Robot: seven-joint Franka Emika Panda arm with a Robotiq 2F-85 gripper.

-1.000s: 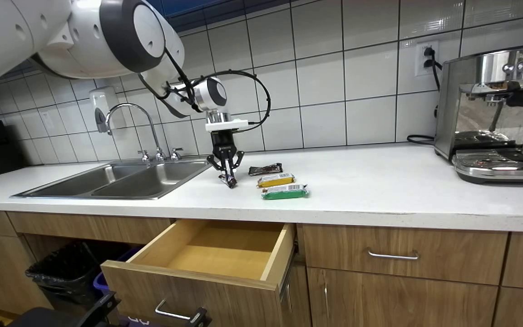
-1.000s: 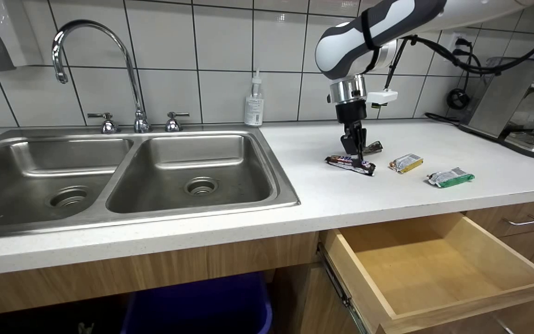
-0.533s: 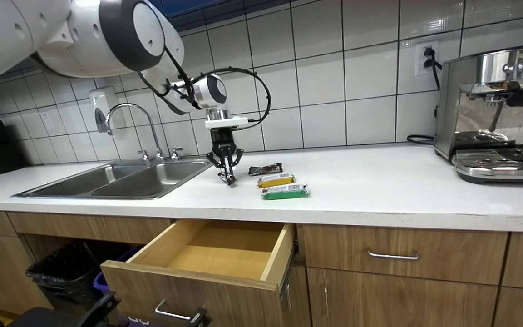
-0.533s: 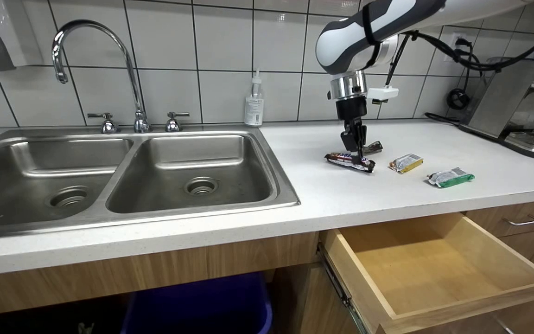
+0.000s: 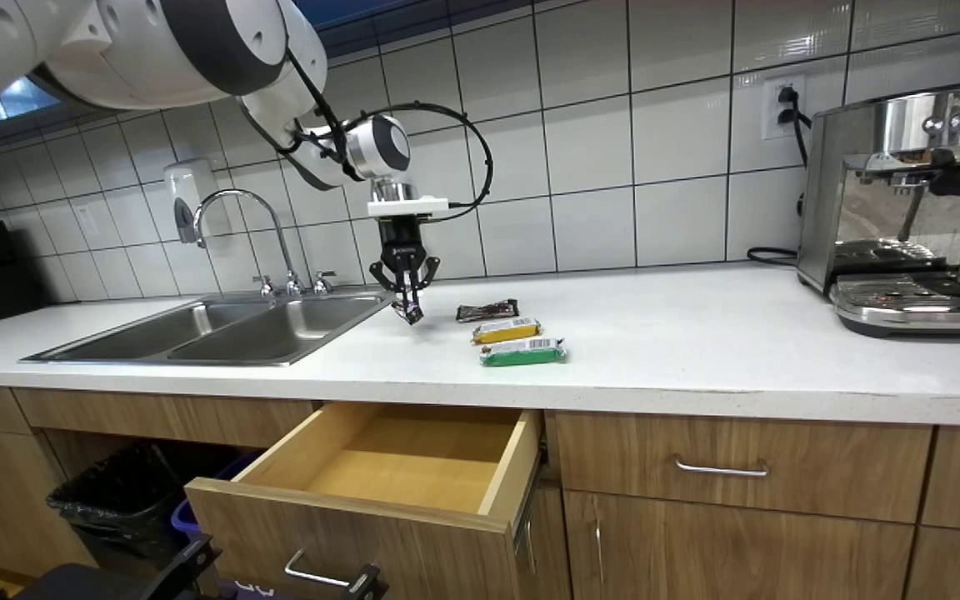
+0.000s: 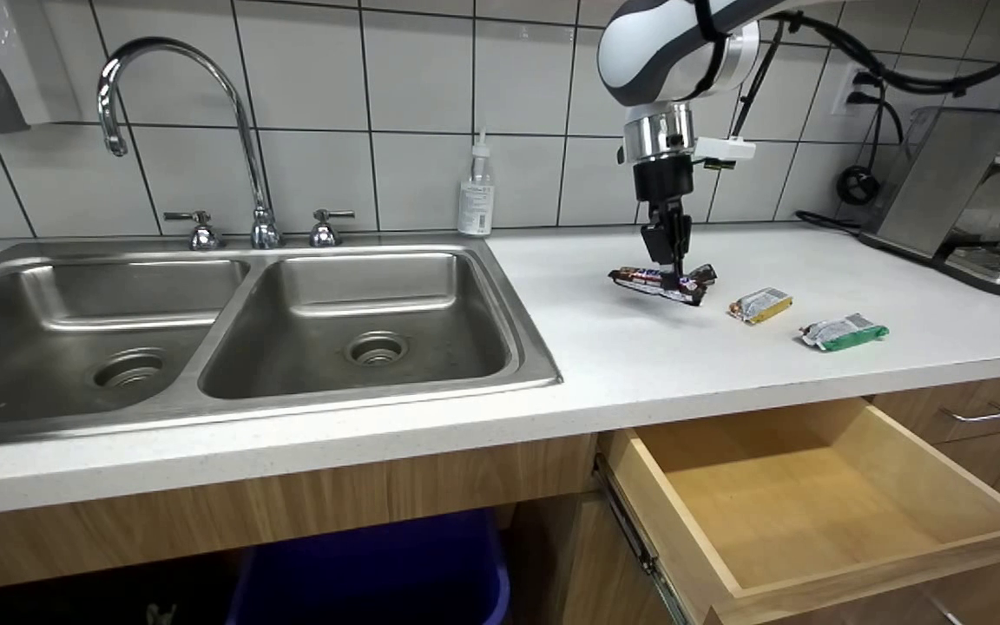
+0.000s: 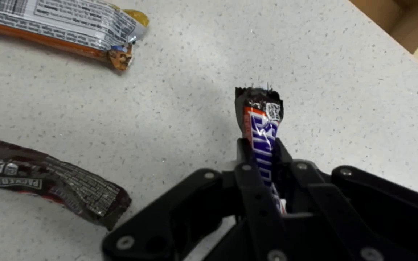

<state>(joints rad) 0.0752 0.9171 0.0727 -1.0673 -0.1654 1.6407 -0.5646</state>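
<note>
One dark-wrapped bar (image 7: 261, 116) is clamped in the pincer (image 7: 262, 146), just above the bench (image 6: 587, 347); only the wrist view shows its bold lettering (image 7: 264, 136), only an exterior view the pump bottle (image 6: 476, 204).

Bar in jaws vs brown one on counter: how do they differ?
The held bar is pinched in the jaws; the brown bar lies free. The held bar hangs above the counter; the brown bar rests on it. The held bar shows big purple lettering; the brown bar shows fine print and pale boxes. Both are wrapped, dark brown showing.
</note>
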